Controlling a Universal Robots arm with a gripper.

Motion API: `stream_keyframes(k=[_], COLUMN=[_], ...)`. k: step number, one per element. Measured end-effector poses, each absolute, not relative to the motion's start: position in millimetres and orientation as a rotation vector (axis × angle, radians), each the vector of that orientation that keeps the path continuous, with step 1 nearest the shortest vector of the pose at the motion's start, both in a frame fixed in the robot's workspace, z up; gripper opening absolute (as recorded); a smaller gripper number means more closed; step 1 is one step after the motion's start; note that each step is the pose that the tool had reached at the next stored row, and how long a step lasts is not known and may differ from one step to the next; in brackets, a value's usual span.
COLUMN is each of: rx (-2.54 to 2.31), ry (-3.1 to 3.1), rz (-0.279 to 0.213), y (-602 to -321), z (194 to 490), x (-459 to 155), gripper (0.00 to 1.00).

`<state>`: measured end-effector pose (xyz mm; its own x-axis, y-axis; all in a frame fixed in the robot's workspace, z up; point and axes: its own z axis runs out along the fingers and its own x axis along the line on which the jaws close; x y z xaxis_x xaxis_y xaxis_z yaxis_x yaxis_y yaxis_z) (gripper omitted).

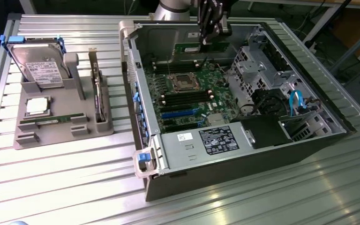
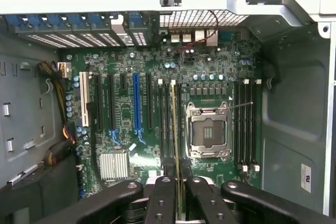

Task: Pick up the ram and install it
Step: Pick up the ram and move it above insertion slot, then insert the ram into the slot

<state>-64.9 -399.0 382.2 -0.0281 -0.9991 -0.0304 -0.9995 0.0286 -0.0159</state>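
While the gripper point(image 2: 178, 183) hangs over the open computer case point(image 1: 167, 37), its fingers point(image 2: 161, 199) are clamped on the ram point(image 2: 176, 129), which is seen edge-on above the motherboard point(image 2: 152, 66).

this looks like a robot lab or a workshop where computers get put together. a robot arm point(image 1: 170, 8) hangs over a big metal table point(image 1: 61, 178) made of ribbed bars, not a table from a home. right under its fingers point(image 2: 161, 200) lies an open computer case point(image 1: 243, 173) with its green main board point(image 2: 152, 77) bare. the fingers pinch the ram point(image 2: 177, 140), a computer part. well away from the fingers, toward the exterior view's left, a grey holder point(image 1: 61, 133) keeps a hard drive point(image 1: 39, 65) and a chip point(image 1: 37, 106) in their own slots. beyond the fingers, past the table, stand metal frame legs point(image 1: 327, 21).
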Motion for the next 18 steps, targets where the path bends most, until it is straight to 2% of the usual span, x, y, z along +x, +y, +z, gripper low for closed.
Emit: stream_keyframes(k=[9, 18], rx=[-2.163, -2.163], ry=[2.252, 2.252], rz=[-0.007, -0.007], y=[-379.1, -379.0], z=[374.4, 374.3], x=[-64.9, -64.9], gripper=[0.14, 0.14])
